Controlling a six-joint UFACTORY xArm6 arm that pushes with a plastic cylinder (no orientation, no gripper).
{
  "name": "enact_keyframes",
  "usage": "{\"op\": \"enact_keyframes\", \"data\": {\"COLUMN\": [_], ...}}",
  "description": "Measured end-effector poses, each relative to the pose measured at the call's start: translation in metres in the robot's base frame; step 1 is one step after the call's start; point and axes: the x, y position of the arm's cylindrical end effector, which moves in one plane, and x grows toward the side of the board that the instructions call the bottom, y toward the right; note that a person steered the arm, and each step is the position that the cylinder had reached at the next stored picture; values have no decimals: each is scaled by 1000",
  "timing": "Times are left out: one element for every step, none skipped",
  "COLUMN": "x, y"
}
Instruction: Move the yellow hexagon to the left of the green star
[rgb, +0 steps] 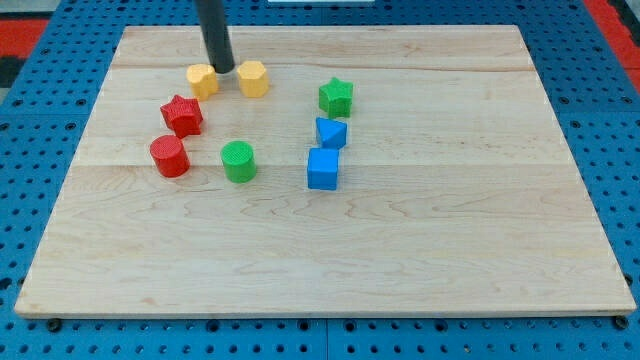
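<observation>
The yellow hexagon (253, 78) lies near the view's top, left of centre. The green star (336, 97) lies to its right, a clear gap between them. My tip (222, 70) comes down between the yellow hexagon and a second yellow block (203, 80) on its left, whose shape I cannot make out. The tip is close to both; I cannot tell if it touches either.
A red star (182, 115) and a red cylinder (169, 156) lie at the left. A green cylinder (238, 161) sits below the yellow blocks. Two blue blocks (330, 133) (323, 169) sit below the green star. The wooden board (400, 260) rests on a blue pegboard.
</observation>
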Motion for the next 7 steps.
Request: {"op": "enact_keyframes", "data": {"x": [1, -3, -1, 8, -1, -11, -10], "y": [10, 7, 9, 15, 29, 34, 31]}}
